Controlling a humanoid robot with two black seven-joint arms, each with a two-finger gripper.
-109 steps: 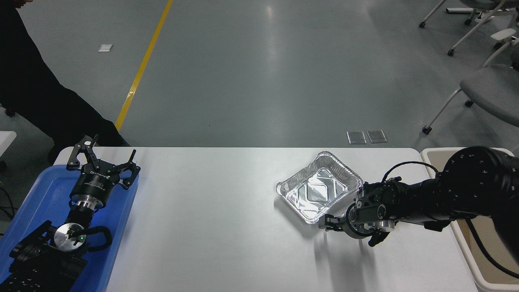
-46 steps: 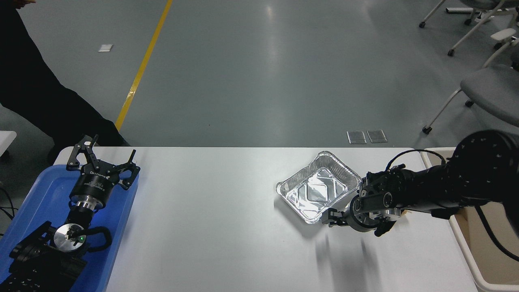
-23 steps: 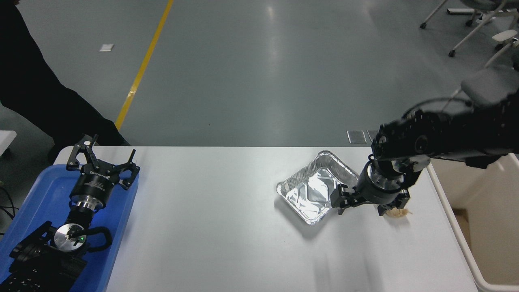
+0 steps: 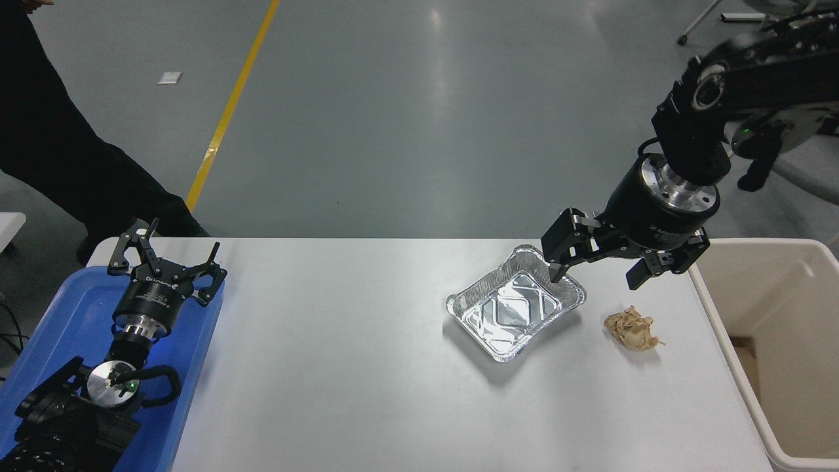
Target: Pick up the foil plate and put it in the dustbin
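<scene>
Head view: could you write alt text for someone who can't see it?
The right gripper hangs open high above and to the right of an empty foil plate on a white table, a crumpled paper ball and cream dustbin to its right.

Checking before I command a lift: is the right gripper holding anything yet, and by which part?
Nothing is held. The right gripper is open high above and to the right of the foil plate; the plate rests on the table.

Empty foil plate (image 4: 514,308) near beige dustbin (image 4: 780,314)
</scene>
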